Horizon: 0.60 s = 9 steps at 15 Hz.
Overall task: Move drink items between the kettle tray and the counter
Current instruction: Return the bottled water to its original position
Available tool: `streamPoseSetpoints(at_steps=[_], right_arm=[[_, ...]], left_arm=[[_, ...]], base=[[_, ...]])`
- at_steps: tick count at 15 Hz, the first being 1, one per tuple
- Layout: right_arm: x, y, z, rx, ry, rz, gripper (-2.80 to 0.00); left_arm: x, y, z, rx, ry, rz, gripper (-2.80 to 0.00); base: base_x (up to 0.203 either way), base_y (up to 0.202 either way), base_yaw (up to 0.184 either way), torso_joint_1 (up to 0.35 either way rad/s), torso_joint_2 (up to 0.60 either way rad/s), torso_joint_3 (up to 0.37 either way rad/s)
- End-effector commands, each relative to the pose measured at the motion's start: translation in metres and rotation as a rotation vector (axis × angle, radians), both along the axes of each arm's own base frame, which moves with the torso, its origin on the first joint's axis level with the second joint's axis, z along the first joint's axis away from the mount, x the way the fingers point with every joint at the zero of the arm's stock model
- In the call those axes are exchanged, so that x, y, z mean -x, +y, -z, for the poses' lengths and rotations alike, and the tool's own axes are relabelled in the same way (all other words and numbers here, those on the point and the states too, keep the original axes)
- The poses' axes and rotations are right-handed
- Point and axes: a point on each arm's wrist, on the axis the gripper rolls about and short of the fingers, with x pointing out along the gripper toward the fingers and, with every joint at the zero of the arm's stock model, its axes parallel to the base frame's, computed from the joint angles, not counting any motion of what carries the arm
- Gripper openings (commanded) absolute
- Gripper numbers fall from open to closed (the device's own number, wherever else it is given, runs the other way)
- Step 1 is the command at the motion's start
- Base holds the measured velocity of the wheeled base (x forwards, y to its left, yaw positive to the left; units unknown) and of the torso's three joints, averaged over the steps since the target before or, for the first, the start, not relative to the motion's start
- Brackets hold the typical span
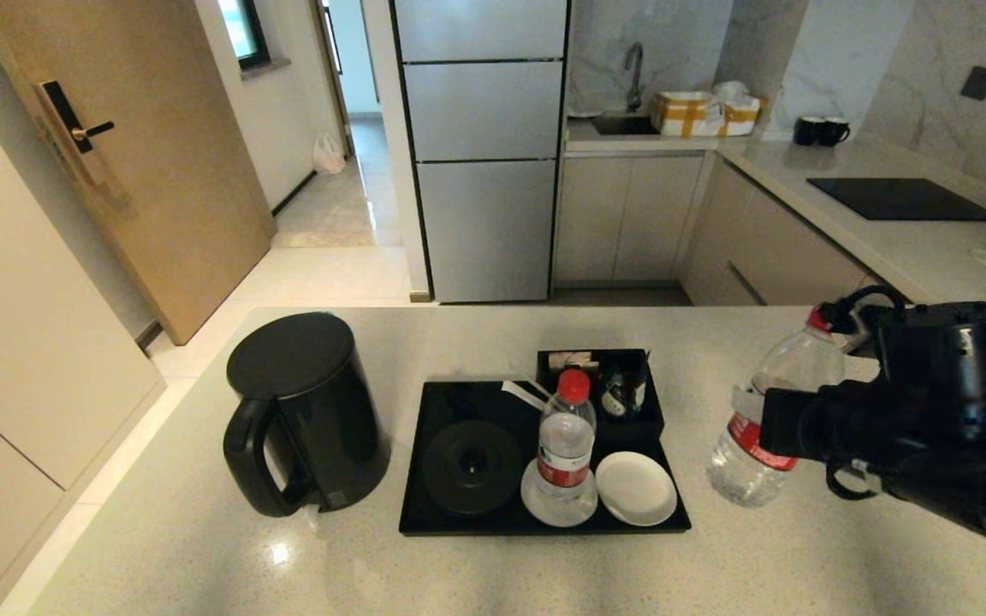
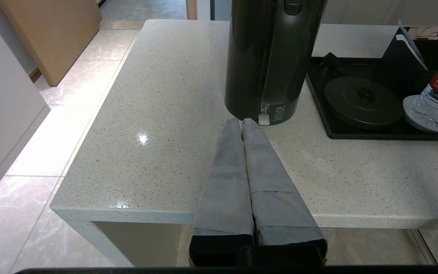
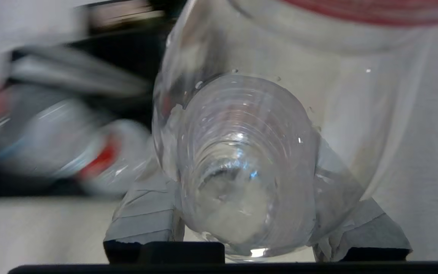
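Head view – right gripper: I grip a water bottle around its label; it hangs tilted above the bench, right of the tray, red cap leaning far and right.
Head view – second bottle: upright on the left coaster, at the tray's near edge.
Head view – right coaster: bare, just beside the left one.
Head view – kettle base: on the tray's left half, nothing on it.
Head view – box: at the tray's far right corner, sachets inside; I cannot read them.
Head view – kettle: on the bench, just left of the tray, handle toward the near left.
Left wrist view – left gripper: my fingers are pressed together with nothing between them, tips near the kettle's foot, over the bench's near edge.
Right wrist view – fingers: one on each side of the clear bottle body, clamped against it; the tray and second bottle are a blur behind.
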Motion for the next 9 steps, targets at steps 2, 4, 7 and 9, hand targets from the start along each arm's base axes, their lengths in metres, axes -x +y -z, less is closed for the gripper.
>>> streamPoseSetpoints(at_steps=[2,4,7,9], right_arm=[[0.034,0.032,-0.02,0.024,-0.058,-0.101,-2.8],[0.031,0.042,-0.014,0.068,-0.049,-0.087,-2.8],[0.022,0.057,0.004,0.101,-0.03,-0.093,-2.8],[0.008,0.071,0.026,0.128,-0.015,-0.08,-2.8]], left_arm=[[0.0,0.0,0.0,0.001,0.002,0.0,-2.8],[0.0,0.0,0.0,0.001,0.002,0.0,-2.8],[0.0,0.0,0.0,0.001,0.001,0.0,-2.8],[0.0,0.0,0.0,0.001,0.002,0.0,-2.8]], base=[[0.0,0.0,0.0,0.0,0.0,0.0],[0.0,0.0,0.0,0.0,0.0,0.0],[0.0,0.0,0.0,0.0,0.0,0.0],[0.0,0.0,0.0,0.0,0.0,0.0]])
